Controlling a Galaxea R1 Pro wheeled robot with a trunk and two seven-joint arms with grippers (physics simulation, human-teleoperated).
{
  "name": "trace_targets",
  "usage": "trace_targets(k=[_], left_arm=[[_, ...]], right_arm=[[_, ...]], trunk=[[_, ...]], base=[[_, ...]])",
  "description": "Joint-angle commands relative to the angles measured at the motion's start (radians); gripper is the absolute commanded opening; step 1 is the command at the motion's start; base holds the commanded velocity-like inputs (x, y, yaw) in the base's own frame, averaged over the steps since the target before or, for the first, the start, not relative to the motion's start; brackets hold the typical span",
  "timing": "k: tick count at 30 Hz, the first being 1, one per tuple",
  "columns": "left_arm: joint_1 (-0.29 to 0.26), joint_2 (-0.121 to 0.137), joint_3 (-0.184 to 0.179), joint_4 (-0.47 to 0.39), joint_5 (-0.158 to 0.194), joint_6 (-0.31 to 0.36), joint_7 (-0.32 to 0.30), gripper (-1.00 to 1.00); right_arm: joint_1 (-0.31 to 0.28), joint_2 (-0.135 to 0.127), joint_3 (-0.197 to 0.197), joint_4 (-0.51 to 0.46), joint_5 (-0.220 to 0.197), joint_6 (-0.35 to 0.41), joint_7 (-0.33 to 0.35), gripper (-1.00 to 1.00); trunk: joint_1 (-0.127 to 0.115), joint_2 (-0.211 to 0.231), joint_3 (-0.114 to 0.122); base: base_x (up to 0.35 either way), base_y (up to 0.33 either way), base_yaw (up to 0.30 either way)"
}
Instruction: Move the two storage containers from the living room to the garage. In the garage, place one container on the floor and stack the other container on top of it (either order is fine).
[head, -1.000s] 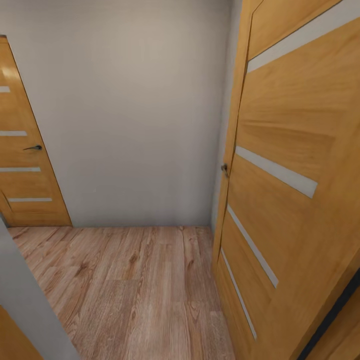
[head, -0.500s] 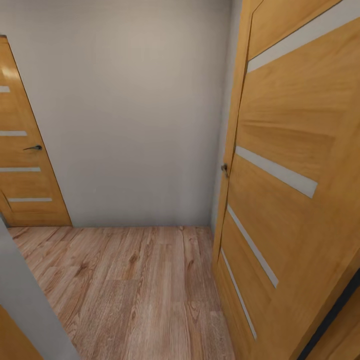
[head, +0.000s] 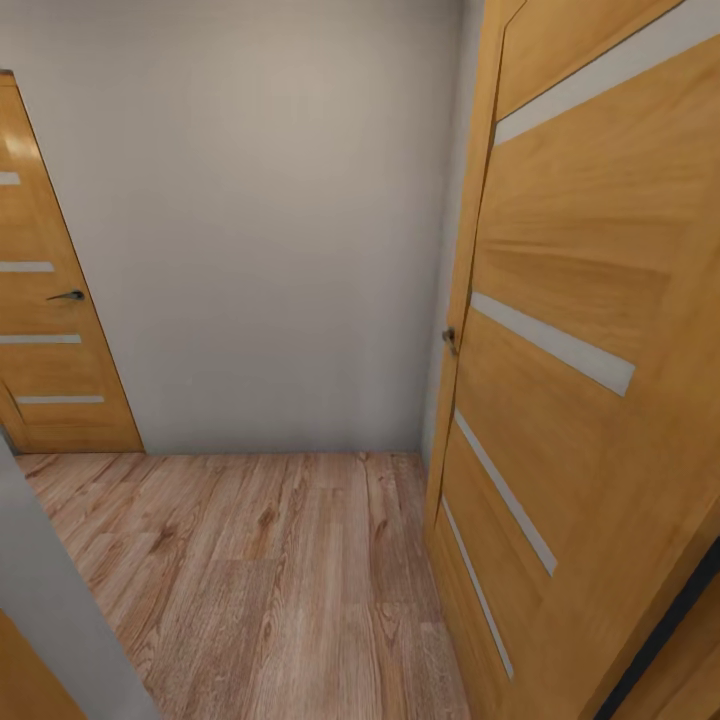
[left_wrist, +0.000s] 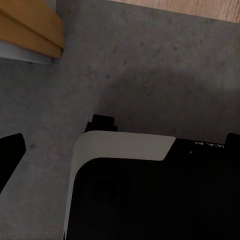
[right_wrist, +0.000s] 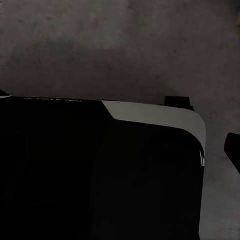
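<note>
The two storage containers are out of view. In both wrist views the dark grey speckled concrete floor (left_wrist: 150, 65) (right_wrist: 120, 50) lies under my black-and-white base (left_wrist: 150, 195) (right_wrist: 100, 170). Two dark fingertips (left_wrist: 10, 150) of my left gripper show, one at each side edge of the frame, and one dark fingertip (right_wrist: 233, 148) of my right gripper shows at the frame's edge. Nothing is seen between the fingers, and whether my right gripper is open or shut cannot be told.
In the head view a light wood plank floor (head: 270, 570) runs to a white wall (head: 270, 230) close ahead. An open wooden door (head: 580, 350) stands very near on the right. A closed matching door (head: 50, 330) is at the left. A grey wall corner (head: 50, 600) juts in low left.
</note>
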Motion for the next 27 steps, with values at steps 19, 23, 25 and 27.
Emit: trace_targets(k=[19,23,25,27], left_arm=[[-0.001,0.0,0.008,0.001,-0.005,-0.003,-0.004,1.0],[-0.001,0.0,0.008,0.001,-0.005,-0.003,-0.004,1.0],[-0.001,0.0,0.008,0.001,-0.005,-0.003,-0.004,1.0],[-0.001,0.0,0.008,0.001,-0.005,-0.003,-0.004,1.0]], right_arm=[[-0.001,0.006,-0.005,0.0,0.001,-0.003,0.005,1.0],[-0.001,0.006,-0.005,0.0,0.001,-0.003,0.006,1.0],[-0.001,0.006,-0.005,0.0,0.001,-0.003,0.005,1.0],[-0.001,0.006,-0.005,0.0,0.001,-0.003,0.006,1.0]], trunk=[[0.0,-0.001,-0.001],[0.0,-0.001,-0.001],[0.0,-0.001,-0.001],[0.0,-0.001,-0.001]], base=[[0.022,0.0,0.0],[0.064,0.0,0.0],[0.024,0.0,0.0],[0.016,0.0,0.0]])
